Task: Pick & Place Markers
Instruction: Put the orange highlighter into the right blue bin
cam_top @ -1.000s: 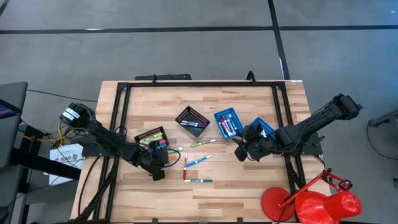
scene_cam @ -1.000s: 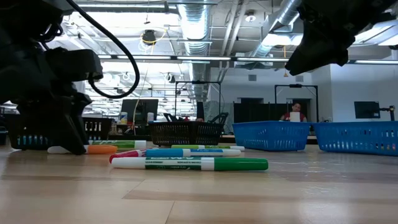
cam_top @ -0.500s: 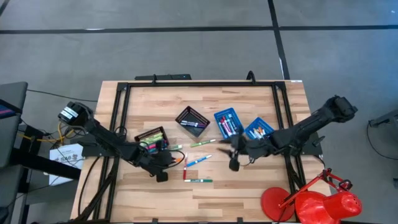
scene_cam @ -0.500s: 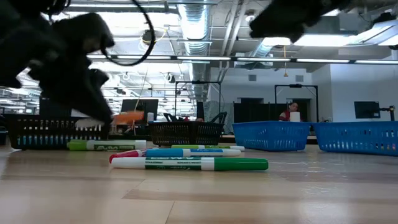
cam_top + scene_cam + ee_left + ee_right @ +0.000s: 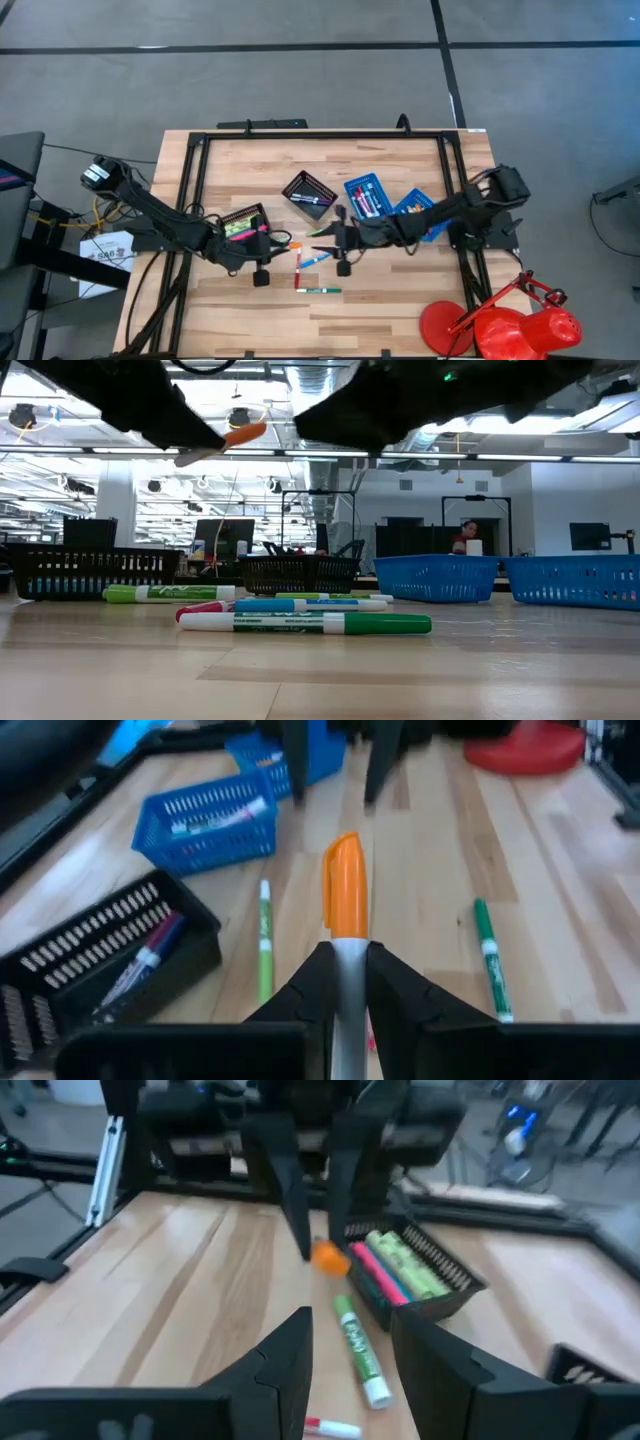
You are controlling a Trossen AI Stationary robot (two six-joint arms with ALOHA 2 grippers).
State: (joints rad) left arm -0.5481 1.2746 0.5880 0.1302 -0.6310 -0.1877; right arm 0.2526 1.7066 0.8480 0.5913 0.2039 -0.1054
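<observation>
Left wrist view: the left gripper point(image 5: 347, 982) clamps an orange marker point(image 5: 345, 900) above the table point(image 5: 560, 900). The right gripper point(image 5: 350, 1342), fingers apart, faces it closely; they may collide.

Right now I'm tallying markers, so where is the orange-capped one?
The orange-capped marker is off the table, held in the left hand, above the loose markers beside the black tray.

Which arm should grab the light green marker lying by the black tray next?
Right. The right claw is open and empty, hovering over the light green marker near the black tray. The left claw is shut on an orange-capped marker, so it is occupied.
</observation>
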